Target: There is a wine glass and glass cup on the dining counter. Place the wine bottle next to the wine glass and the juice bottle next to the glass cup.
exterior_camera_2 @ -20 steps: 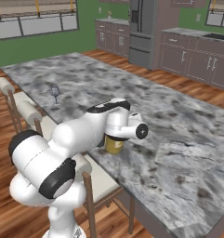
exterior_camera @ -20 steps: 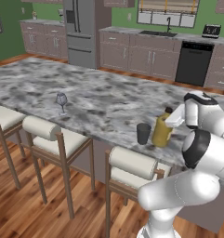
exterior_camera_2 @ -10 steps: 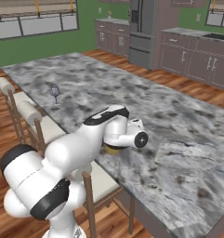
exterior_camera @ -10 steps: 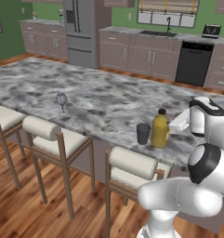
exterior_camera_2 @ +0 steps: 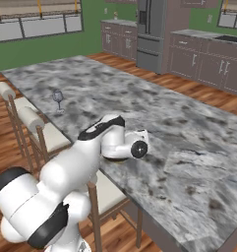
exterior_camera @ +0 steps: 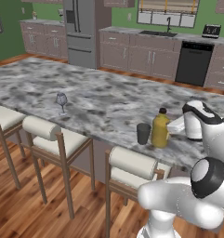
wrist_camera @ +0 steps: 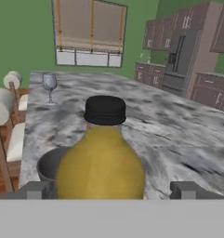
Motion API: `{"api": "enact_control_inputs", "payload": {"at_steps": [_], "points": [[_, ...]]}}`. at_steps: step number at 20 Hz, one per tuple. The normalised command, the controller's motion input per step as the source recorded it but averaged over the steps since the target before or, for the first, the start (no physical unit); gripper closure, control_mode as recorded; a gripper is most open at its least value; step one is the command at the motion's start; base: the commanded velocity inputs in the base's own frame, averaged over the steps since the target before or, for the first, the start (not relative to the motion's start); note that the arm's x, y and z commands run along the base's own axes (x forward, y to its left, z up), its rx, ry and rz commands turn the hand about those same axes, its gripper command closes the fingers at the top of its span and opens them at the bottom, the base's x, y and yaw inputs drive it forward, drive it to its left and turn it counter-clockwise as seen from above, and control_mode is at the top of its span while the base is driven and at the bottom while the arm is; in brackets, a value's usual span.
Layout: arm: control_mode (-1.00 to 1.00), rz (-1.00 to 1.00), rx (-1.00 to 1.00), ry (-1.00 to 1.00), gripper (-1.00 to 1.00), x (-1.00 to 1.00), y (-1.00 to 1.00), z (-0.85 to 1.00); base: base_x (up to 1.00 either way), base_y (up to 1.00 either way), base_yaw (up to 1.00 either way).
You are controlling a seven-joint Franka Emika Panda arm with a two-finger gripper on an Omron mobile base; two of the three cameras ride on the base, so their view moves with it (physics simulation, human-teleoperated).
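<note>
End effector (wrist_camera: 108, 189) wide open, fingertips (wrist_camera: 36, 189) flanking juice bottle (wrist_camera: 102, 160), nothing gripped. Hand view: dark glass cup (wrist_camera: 50, 167) behind bottle, wine glass (wrist_camera: 49, 83) far along desk (wrist_camera: 178, 139). Left base view: bottle beside cup near desk edge, stools (exterior_camera: 132, 169) below. Right base view: arm hides bottle.

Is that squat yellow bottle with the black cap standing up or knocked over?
Upright: the squat yellow bottle stands on its base on the grey marble counter, cap on top.
</note>
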Motion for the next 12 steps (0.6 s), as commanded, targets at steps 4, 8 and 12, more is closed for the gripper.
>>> {"api": "enact_control_inputs", "payload": {"at_steps": [4,8,12], "points": [[-1.00,-0.21,0.00,0.15,-1.00,-0.38,-0.16,0.20,0.00,0.00,0.00],[-1.00,-0.18,0.00,0.18,-1.00,-0.34,-0.19,0.22,0.00,0.00,0.00],[-1.00,-0.11,0.00,0.09,-1.00,-0.40,-0.07,0.32,0.00,0.00,0.00]]}}
